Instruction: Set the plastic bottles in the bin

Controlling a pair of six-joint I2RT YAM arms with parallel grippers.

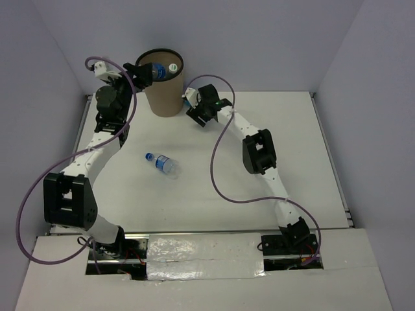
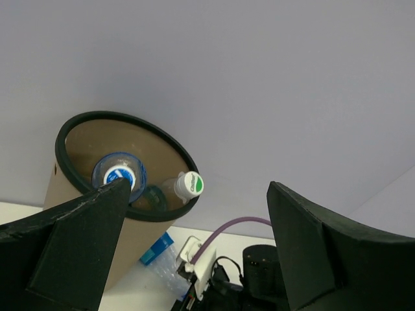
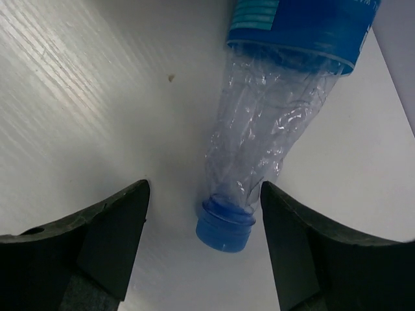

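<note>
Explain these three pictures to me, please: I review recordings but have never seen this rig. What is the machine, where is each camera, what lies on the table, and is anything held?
The machine is two jointed robot arms bolted at the near edge of a white table.

The overhead picture looks down from above and behind the arms. The other two come from cameras on the wrists; the dark shapes at their lower corners are each gripper's own fingers.

The left gripper hangs open and empty at the bin, a tall brown tube with a black rim. Two bottles in the bin show their caps.

The right gripper straddles the neck of a crumpled bottle with a blue cap lying on the table; its fingers do not visibly touch it.

Another blue-capped bottle lies loose mid-table.
</note>
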